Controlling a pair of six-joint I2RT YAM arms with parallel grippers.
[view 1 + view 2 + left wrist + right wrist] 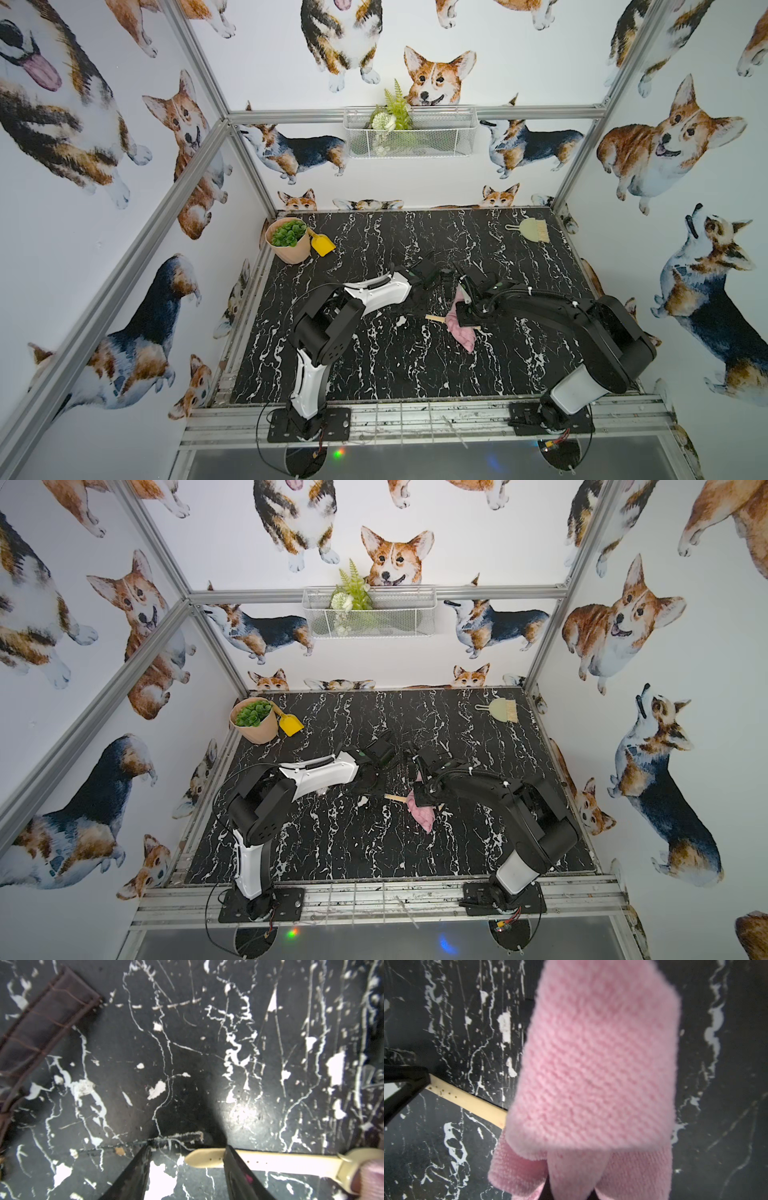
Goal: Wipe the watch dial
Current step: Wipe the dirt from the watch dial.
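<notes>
**Cloth of pink microfibre (596, 1064) sits over the dial**

My right hand (457, 320) is clamped on the cloth, which hides most of the dial of the pale-gold, cream-strapped watch (347, 1167) lying on the black marbled worktop (187, 1043). My left hand (188, 1148) stands half wide, one finger crossing the cream strap (270, 1160). I judge short, light circles best, with the strap pinned so the watch cannot skid.

Whole worktop (395, 374) seen from high above in both top views, wrist views close over it, cream strap (270, 1160) shared.
</notes>
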